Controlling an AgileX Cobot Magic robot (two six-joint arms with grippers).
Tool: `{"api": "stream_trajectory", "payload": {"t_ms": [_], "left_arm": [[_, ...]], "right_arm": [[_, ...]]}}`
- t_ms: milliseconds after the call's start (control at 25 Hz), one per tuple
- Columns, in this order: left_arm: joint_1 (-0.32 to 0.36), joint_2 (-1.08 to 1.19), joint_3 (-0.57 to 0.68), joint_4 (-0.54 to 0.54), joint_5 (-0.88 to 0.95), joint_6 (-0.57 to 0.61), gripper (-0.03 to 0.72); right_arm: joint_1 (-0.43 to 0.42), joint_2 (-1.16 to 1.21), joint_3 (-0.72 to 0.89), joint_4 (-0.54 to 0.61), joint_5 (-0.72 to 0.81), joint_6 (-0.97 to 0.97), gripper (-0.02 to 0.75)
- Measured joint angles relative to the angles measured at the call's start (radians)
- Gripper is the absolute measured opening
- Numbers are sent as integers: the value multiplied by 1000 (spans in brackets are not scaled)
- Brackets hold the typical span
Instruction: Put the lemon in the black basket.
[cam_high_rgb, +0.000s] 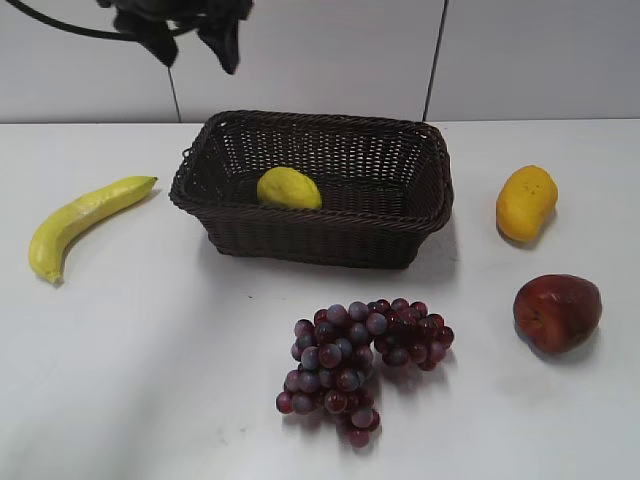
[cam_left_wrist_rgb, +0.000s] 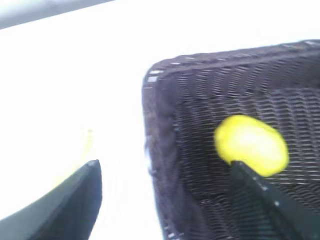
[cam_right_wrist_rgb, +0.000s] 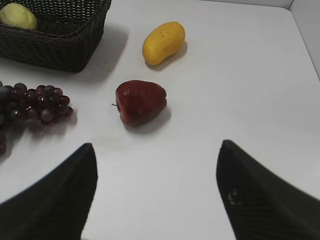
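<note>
The lemon (cam_high_rgb: 289, 189) lies inside the black basket (cam_high_rgb: 400, 215), toward its left end. It shows in the left wrist view (cam_left_wrist_rgb: 252, 144) on the basket's woven floor (cam_left_wrist_rgb: 165, 140), and at the top left of the right wrist view (cam_right_wrist_rgb: 18, 16) in the basket (cam_right_wrist_rgb: 60, 42). My left gripper (cam_high_rgb: 190, 35) is open and empty, high above the basket's back left corner; in its own view (cam_left_wrist_rgb: 162, 167) the jaws straddle the basket's left wall. My right gripper (cam_right_wrist_rgb: 156, 150) is open and empty above bare table; it is out of the exterior view.
A banana (cam_high_rgb: 80, 220) lies left of the basket. A bunch of purple grapes (cam_high_rgb: 360, 360) lies in front of it. An orange-yellow oblong fruit (cam_high_rgb: 526, 202) and a dark red apple (cam_high_rgb: 557, 312) lie to the right. A wall stands behind the table.
</note>
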Motion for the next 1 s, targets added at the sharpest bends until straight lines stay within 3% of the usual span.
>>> {"api": "stream_trajectory", "payload": {"t_ms": [200, 680, 1000], "left_arm": [[82, -150, 187, 5, 3, -3, 585], [288, -651, 946, 57, 0, -5, 572], [315, -965, 1275, 92, -15, -5, 572]], "right_arm": [[0, 0, 0, 0, 0, 1, 561], [0, 0, 0, 0, 0, 0, 561], [0, 0, 0, 0, 0, 0, 561]]}}
